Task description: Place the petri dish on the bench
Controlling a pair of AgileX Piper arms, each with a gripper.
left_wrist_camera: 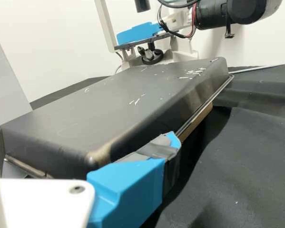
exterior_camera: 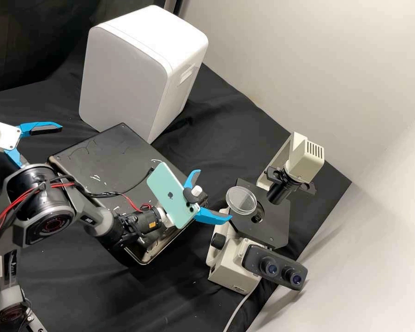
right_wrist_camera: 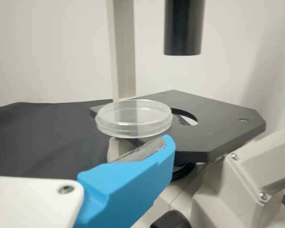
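The right gripper (exterior_camera: 214, 194), fingers spread apart, sits just beside the petri dish (exterior_camera: 241, 200), seemingly short of touching it. The dish rests at the corner of the black stage (exterior_camera: 272, 221) of the microscope (exterior_camera: 230, 269). The left gripper (exterior_camera: 40, 145), likewise spread, is by the black case (exterior_camera: 110, 157) on the bench (exterior_camera: 225, 124).

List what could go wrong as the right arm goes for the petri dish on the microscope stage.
1. The petri dish appears to jut over the corner of the microscope stage; a nudge from the open right end effector could tip it off.
2. The dark tube hangs above the stage, so a steep lift might strike it.
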